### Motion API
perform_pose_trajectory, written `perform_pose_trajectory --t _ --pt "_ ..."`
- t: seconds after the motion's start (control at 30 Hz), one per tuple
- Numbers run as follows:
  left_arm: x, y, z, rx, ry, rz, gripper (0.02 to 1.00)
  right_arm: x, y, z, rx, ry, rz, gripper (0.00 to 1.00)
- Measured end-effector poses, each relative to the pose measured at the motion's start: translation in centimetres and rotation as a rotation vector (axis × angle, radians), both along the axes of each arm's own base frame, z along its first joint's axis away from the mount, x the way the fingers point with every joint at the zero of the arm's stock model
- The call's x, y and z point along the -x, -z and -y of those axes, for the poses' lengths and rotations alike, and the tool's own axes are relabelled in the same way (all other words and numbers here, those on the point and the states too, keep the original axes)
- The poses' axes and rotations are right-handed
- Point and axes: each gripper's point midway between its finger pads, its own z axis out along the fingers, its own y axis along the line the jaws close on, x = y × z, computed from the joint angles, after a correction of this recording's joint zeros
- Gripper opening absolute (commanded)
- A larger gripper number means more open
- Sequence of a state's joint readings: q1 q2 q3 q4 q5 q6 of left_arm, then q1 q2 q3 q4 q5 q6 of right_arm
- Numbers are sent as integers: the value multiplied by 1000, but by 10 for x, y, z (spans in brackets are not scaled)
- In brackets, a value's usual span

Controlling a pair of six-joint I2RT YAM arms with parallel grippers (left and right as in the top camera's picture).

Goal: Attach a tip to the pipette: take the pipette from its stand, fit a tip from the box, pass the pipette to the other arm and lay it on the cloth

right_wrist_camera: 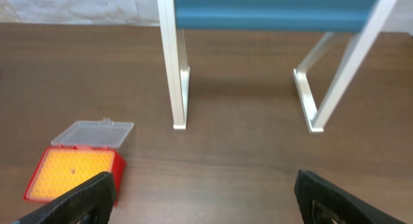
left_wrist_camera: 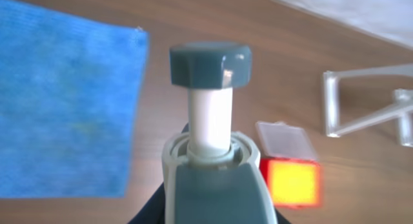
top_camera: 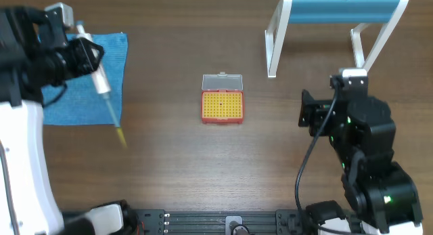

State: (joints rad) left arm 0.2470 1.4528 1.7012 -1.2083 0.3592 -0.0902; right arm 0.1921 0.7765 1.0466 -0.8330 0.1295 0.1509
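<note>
Tipped pipette (top_camera: 100,79), seemingly over blue cloth (top_camera: 71,103)

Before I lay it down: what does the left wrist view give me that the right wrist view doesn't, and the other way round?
Left wrist view, not the right: the pipette seen end-on, its grey plunger cap toward the camera, and the blue cloth lying flat beside it. Right wrist view, not the left: the right gripper, fingers wide apart with nothing between them, and the blue top bar of the stand. Both: the tip box with its clear lid open, the stand's white legs, and the table.
</note>
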Motion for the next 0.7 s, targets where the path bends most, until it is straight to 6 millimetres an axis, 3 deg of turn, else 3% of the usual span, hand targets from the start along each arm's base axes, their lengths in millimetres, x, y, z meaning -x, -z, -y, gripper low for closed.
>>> perform_pose_trajectory --t 0.13,0.17,0.37,0.47,0.6,0.7 --pt "-20 24 -30 -54 6 -158 25 14 5 3 6 0 -31 910" --pt "-29 28 -38 -70 6 -171 25 15 4 3 5 -1 -27 996" --pt "-55 59 -75 -169 20 -292 25 19 6 1 15 -19 -37 998" --pt "-59 77 -84 -205 33 -344 27 29 12 -5 63 -92 -64 974" --pt "-63 101 -92 -236 66 -406 27 44 0 -26 148 -280 12 974" --pt "-68 116 -99 -260 72 -432 27 70 -24 -33 194 -384 155 974"
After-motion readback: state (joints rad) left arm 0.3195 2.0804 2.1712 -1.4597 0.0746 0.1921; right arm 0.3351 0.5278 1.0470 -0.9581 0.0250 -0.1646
